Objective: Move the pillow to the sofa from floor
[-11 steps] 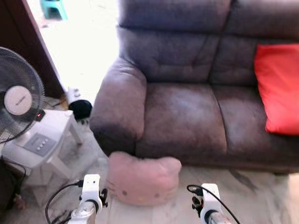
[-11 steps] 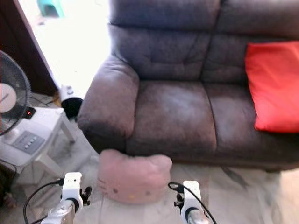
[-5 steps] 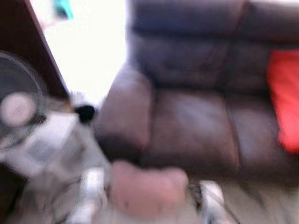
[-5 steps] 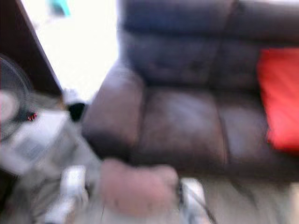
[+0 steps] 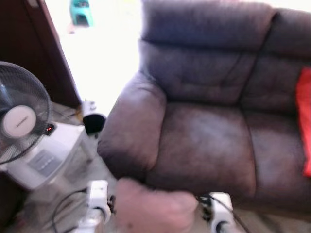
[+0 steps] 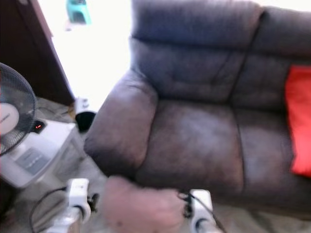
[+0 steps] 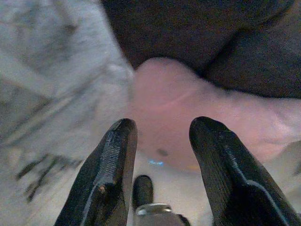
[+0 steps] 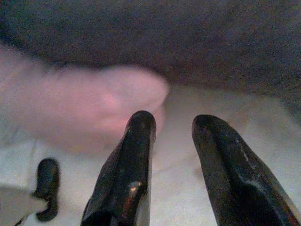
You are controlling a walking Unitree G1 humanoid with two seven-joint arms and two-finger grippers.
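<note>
A pink pillow (image 5: 154, 209) lies on the pale floor against the front of the dark grey sofa (image 5: 204, 141), below its left seat. My two arms reach down on either side of it, the left wrist (image 5: 97, 193) and the right wrist (image 5: 218, 206). In the left wrist view my left gripper (image 7: 162, 155) is open, just short of the pillow (image 7: 188, 117). My right gripper (image 8: 174, 155) is open too, with the pillow's end (image 8: 84, 103) just ahead and off to one side. Neither touches it.
A red cushion (image 6: 301, 126) leans on the sofa's right seat. A standing fan (image 5: 19, 116) and a white unit (image 5: 51, 155) stand on my left, with a black round object (image 5: 93, 122) and a dark wooden panel (image 5: 48, 53) behind them.
The camera has moved: the scene has shifted right and the pillow now sits lower in the picture, at the bottom edge between my wrists. The pillow itself lies where it was.
</note>
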